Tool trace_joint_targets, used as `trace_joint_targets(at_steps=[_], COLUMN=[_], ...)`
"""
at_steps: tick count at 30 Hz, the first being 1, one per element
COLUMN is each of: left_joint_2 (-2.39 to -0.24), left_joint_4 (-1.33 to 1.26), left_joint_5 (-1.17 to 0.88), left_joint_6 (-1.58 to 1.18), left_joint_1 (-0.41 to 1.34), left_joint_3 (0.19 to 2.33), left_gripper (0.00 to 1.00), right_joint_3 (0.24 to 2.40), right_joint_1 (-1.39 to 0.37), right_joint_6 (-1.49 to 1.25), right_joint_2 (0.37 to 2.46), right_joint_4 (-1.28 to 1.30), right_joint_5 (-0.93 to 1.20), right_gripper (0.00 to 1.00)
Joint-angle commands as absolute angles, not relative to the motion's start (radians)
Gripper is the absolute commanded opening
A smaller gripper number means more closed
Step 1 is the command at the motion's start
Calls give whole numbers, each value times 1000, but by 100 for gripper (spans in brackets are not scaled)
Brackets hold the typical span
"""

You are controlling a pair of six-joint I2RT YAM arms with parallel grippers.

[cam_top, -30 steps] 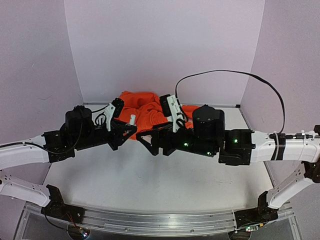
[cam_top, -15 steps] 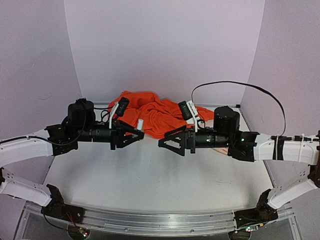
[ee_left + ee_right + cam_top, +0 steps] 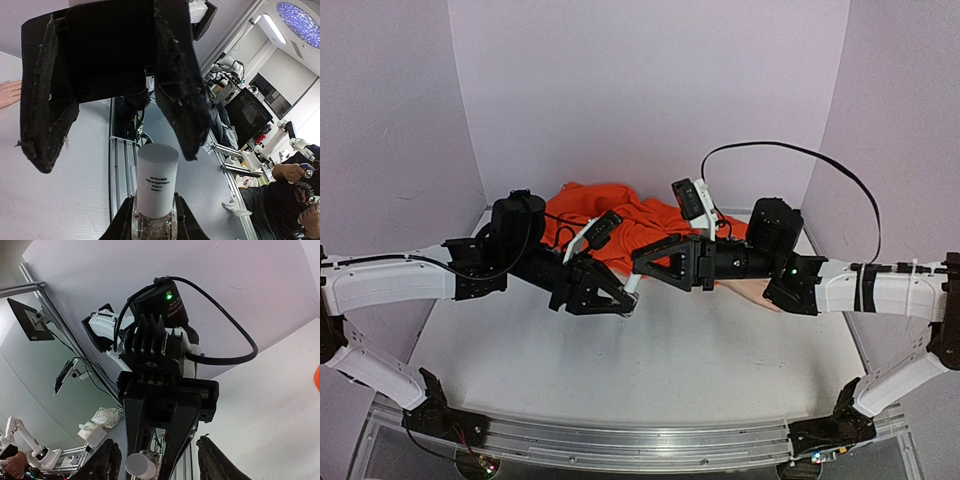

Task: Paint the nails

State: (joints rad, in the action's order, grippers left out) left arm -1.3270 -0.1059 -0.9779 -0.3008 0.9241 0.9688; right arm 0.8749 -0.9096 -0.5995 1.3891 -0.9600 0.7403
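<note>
Evidently uncapping comes first: left gripper [image 3: 618, 300] pinches the bottle [image 3: 152, 227]; right gripper [image 3: 157, 460] hangs spread at its cap [image 3: 157, 185] (not touching). Next, close and twist. Mannequin hand [image 3: 752, 290] lies beneath the right arm, nails too small to see.

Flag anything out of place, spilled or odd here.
Nothing spilled or broken. The orange sleeve lies in a crumpled heap at the back, and the mannequin hand is mostly hidden under the right arm. The left gripper grips the small clear bottle, white cap still on; the right gripper is open near it.
</note>
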Motion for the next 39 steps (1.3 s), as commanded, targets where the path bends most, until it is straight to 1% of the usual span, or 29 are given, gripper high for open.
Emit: trace_joint_targets(at_steps=[1, 10, 12, 15, 18, 20, 22, 25, 27, 29, 31, 33, 35, 36, 37, 39], left_joint_2=[-1323, -1333, -1334, -1336, -1332, -1328, -1320, -1294, -1259, -1213, -1176, -1156, -1157, -1165, -1174, -1182], left_joint_4=[-160, -160, -160, -160, -162, -161, -161, -160, -158, -155, -151, -149, -149, -150, -150, -151], left_joint_5=[-1045, -1052, -1053, -1049, -1016, -975, -933, -830, -684, -493, -281, -78, 102, 174, 247, 299], left_joint_6=[-302, -301, -301, -304, -311, -320, -318, -300, -259, -211, -161, -90, -15, 24, 52, 79], left_joint_1=[922, 922, 922, 922, 922, 921, 917, 909, 908, 909, 912, 921, 940, 951, 961, 976], left_joint_3=[1033, 1043, 1044, 1044, 1044, 1043, 1035, 1012, 983, 944, 914, 896, 893, 896, 898, 897], left_gripper=[0, 0, 0, 0, 0, 0, 0, 0, 0, 0, 0, 0, 0, 0, 0, 0], right_joint_3=[922, 925, 926, 929, 936, 935, 932, 920, 910, 903, 913, 959, 1062, 1111, 1164, 1238], right_joint_1=[-913, -925, -928, -931, -938, -941, -941, -941, -943, -949, -976, -1046, -1165, -1214, -1266, -1319], right_joint_6=[-643, -674, -674, -676, -677, -679, -683, -687, -683, -673, -630, -595, -605, -622, -625, -615], right_joint_2=[1410, 1458, 1460, 1467, 1477, 1481, 1484, 1486, 1477, 1467, 1450, 1436, 1448, 1468, 1505, 1551], right_joint_4=[-1114, -1171, -1173, -1180, -1184, -1183, -1182, -1172, -1149, -1099, -972, -777, -583, -518, -475, -453], right_joint_5=[821, 885, 887, 891, 901, 903, 896, 864, 815, 720, 515, 166, -219, -348, -410, -457], right_gripper=[49, 48, 47, 37, 25, 16, 0, 0, 0, 0, 0, 0, 0, 0, 0, 0])
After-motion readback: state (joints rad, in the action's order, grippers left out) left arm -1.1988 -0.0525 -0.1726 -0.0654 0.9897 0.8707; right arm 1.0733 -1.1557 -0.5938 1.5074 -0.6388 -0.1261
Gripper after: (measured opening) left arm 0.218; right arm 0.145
